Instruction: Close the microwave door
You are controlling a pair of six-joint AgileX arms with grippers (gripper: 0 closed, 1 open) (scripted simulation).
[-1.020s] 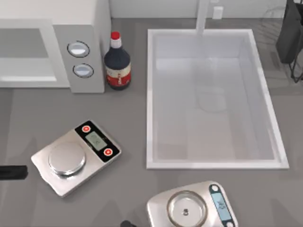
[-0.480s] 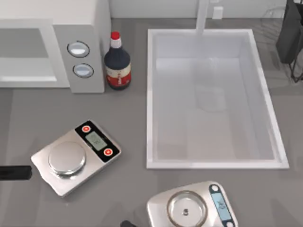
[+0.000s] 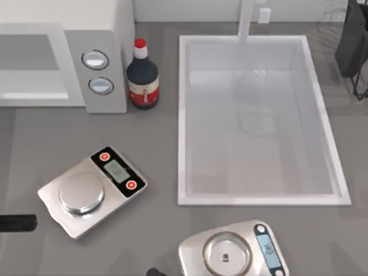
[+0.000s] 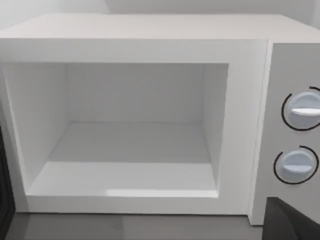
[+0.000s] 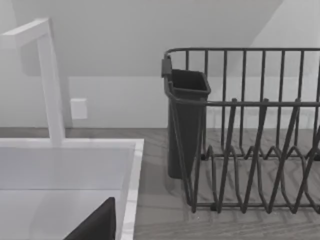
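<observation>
The white microwave [image 3: 63, 14] stands at the table's back left, and its cavity [image 4: 135, 135] is open and bare inside. The microwave door is out of view past the top view's left edge. Beside the cavity is the grey control panel [image 3: 99, 72] with two round knobs [image 4: 300, 110]. A dark part of my left arm [image 3: 17, 222] reaches in at the table's left edge, well in front of the microwave. One dark finger [image 4: 292, 222] shows in the left wrist view, below the knobs. A dark strip [image 4: 4, 190] borders the cavity; I cannot tell what it is.
A dark sauce bottle with a red cap [image 3: 142, 75] stands right of the microwave. Two silver scales [image 3: 92, 191] [image 3: 233, 253] lie in front. A white sink [image 3: 183, 115] with a faucet [image 5: 50, 75] takes the right half, and a dark dish rack [image 5: 250, 140] stands beyond it.
The dark end of my left arm has shifted a little toward the table's front edge. Everything else is unchanged.
</observation>
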